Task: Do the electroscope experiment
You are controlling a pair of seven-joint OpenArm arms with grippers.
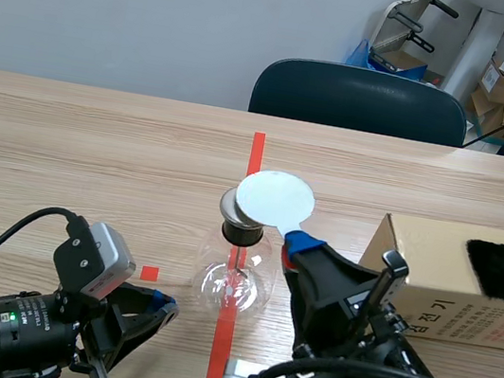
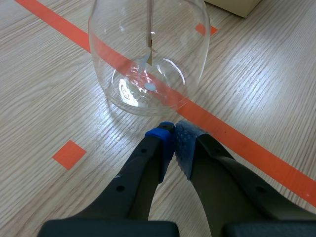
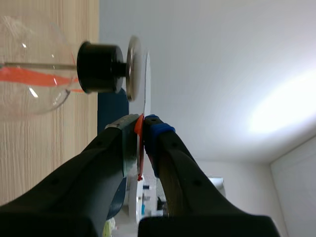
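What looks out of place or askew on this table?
Nothing stands out. The glass flask stands upright, unbroken, with nothing spilled. The white disc leans over its metal cap only because the right tool holds it there.

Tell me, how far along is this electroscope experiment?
Seemingly done: the right fingers are shut on the red handle of the white disc. In hand: the disc sits at the electroscope's metal top plate. Left, I'd guess: withdrawing it and setting it down. The left fingers are shut, idle beside the glass flask.
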